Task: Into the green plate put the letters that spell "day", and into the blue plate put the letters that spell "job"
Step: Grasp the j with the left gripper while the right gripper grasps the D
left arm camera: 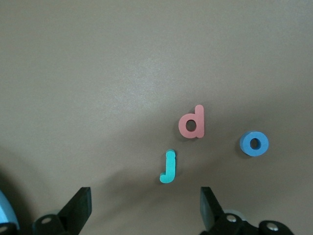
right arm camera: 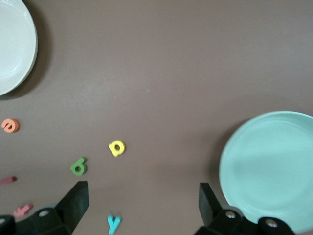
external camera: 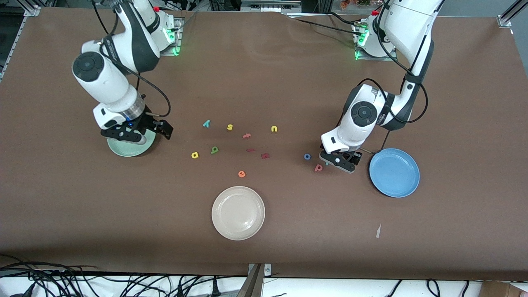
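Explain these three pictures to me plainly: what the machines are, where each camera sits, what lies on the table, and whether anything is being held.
These are two white robot arms at a brown table. The big picture looks down from a high camera facing them. The other two come from cameras on the arms' wrists, looking past their own fingers.

The left hand is low over the table beside the blue plate. Its wrist view shows open fingers with a teal j, a salmon-pink d and a blue o lying on the table just ahead.

The right hand is over the green plate, also open. Its view shows a yellow a, a green b and a teal y.

Other small letters are scattered mid-table, and a cream-white plate sits nearest the front camera. Nothing is held.
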{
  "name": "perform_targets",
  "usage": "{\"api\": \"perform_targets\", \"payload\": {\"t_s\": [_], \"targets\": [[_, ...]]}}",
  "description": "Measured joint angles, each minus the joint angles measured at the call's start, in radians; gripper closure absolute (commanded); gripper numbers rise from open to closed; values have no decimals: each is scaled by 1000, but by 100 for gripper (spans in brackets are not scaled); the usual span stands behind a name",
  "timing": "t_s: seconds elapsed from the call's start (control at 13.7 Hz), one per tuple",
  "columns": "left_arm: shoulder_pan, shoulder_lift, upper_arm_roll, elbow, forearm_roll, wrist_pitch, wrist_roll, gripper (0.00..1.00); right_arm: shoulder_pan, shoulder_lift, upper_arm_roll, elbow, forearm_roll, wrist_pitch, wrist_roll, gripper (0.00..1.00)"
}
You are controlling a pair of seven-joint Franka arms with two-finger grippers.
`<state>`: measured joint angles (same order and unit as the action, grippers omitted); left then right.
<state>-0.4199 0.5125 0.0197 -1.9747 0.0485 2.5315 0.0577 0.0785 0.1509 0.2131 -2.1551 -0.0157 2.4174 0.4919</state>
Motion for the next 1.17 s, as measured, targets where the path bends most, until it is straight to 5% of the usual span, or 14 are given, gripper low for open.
{"api": "perform_targets", "payload": {"t_s": [0.44, 0.66, 0.88, 1.17], "targets": [[-26, 46, 0, 4, 0, 20, 12, 1, 45, 233, 0, 3, -7, 252, 0, 0], [-34, 62, 0, 13, 0, 41, 12, 15, 70, 297, 0, 6, -13, 301, 0, 0], [-34, 63, 0, 17, 0, 41, 12, 15, 76, 323, -3, 15, -128, 314, 0, 1], [-34, 63, 1, 18, 0, 41, 13, 36, 76, 382, -4, 76, -256, 314, 0, 1]]}}
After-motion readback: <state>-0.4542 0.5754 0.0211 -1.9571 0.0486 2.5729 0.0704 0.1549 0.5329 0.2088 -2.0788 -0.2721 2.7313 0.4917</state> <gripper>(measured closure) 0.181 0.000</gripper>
